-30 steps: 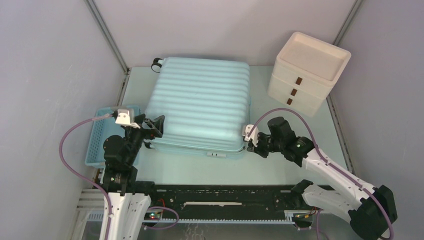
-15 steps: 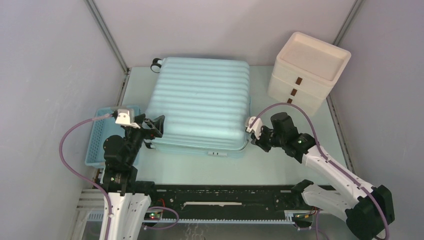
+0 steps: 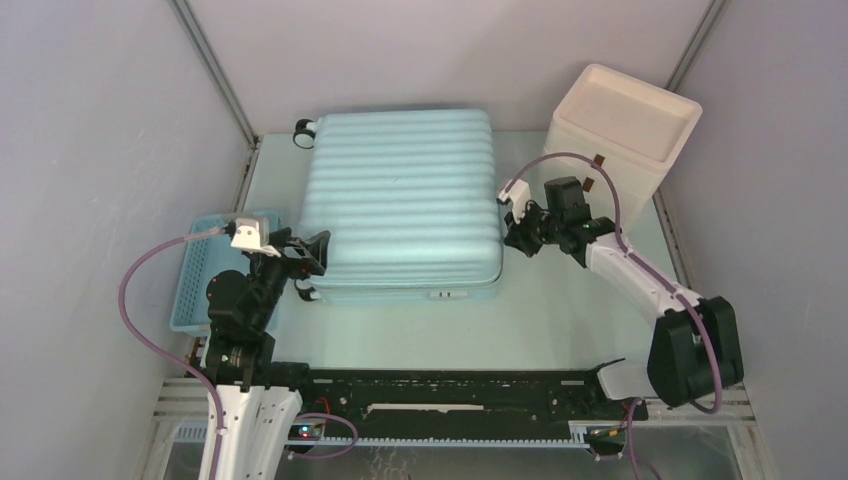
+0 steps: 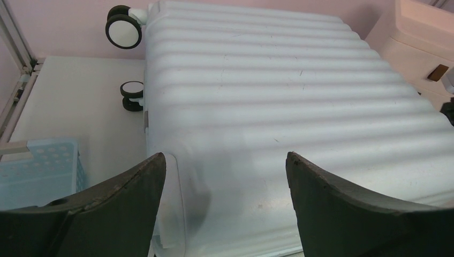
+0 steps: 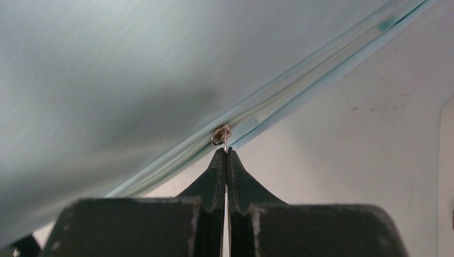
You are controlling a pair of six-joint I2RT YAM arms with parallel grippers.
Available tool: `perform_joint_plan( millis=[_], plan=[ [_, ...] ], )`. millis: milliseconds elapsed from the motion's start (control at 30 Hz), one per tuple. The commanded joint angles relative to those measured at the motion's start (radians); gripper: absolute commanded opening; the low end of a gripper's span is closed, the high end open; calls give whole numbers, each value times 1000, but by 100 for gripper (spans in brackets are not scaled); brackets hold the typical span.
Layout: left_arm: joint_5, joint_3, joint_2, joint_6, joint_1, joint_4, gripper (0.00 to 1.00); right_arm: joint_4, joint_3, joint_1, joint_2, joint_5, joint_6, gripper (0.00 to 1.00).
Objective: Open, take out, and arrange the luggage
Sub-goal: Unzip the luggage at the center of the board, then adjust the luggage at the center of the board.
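The luggage, a pale mint-blue ribbed hard-shell case, lies flat and closed in the middle of the table. Its wheels point to the far left. My right gripper is at the middle of the case's right side. In the right wrist view it is shut on the small metal zipper pull of the zip line along the shell. My left gripper hovers at the near-left corner, open, with the ribbed lid showing between its fingers and nothing held.
A small blue slatted basket stands left of the case, beside my left arm. A cream-white drawer box with brown tabs stands at the back right, close behind my right gripper. Grey walls enclose the table.
My right gripper has travelled from the case's near-right corner up along its right side, shut on the zipper pull. The case has shifted a little toward the back. The left arm has stayed put.
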State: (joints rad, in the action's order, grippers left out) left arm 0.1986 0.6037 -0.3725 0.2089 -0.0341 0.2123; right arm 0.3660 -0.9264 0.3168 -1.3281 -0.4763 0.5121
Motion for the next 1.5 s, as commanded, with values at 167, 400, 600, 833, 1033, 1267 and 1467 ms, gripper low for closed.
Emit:
perform_joint_plan(
  millis=[167,400,600,833,1033,1267,1467],
  plan=[
    [41,-15,-11,-22,2,-24,87,-431,-202,-56,-208,42,-112,0],
    [59,-18,-20,-23,2,-30,87,-563,-382,-65,-438,183,-293,0],
    [67,-19,-20,-27,2,-31,87,-452,-609,-66,-603,280,-383,0],
    [76,-19,-23,-27,2,-33,86,-469,-464,-78,-482,145,-358,22],
    [73,-19,-15,-26,2,-31,87,-395,-360,-80,-314,76,-299,42],
    [61,-19,1,-25,2,-31,87,-221,-327,-105,-142,8,-217,52],
    [50,-17,12,-21,2,-33,88,-127,-239,-124,32,-61,-123,65]
  ],
)
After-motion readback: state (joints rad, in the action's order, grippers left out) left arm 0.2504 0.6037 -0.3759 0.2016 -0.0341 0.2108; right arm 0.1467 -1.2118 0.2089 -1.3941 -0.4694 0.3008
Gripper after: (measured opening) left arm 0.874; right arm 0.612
